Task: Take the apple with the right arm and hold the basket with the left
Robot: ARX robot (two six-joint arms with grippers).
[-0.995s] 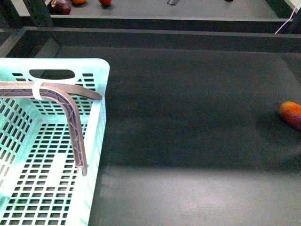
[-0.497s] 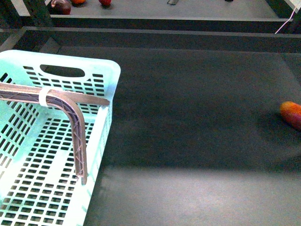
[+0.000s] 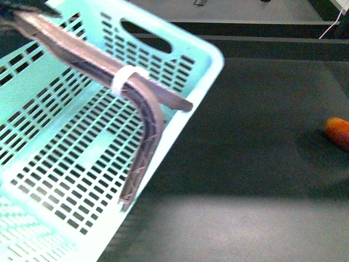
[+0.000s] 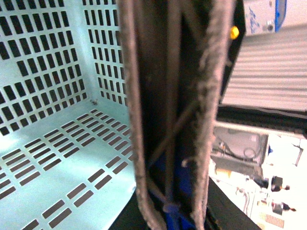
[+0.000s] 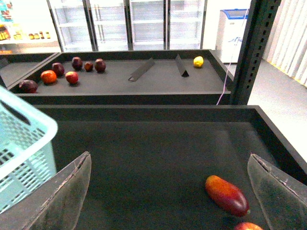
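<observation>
The pale aqua basket (image 3: 82,142) hangs tilted above the dark table, one corner raised toward the back. My left gripper (image 4: 170,211) is shut on the basket's brown ribbed handle (image 4: 172,105), which fills the left wrist view and hides the fingers. The handle (image 3: 143,117) carries a white tie (image 3: 124,79). My right gripper (image 5: 172,201) is open and empty over the table, with its fingers (image 5: 67,194) wide apart. A round red fruit, probably the apple (image 5: 248,226), shows only partly at the picture's edge, beside an elongated orange-red fruit (image 5: 227,195).
The elongated fruit (image 3: 338,132) lies at the table's right side. A back tray holds several dark red and orange fruits (image 5: 72,76), a yellow fruit (image 5: 198,61) and black wedges (image 5: 142,69). A dark metal post (image 5: 249,48) stands at the right. The basket's corner (image 5: 21,139) is at the left.
The basket has risen, swung right and tilted steeply, and now fills the front view's left half. The elongated fruit has not moved.
</observation>
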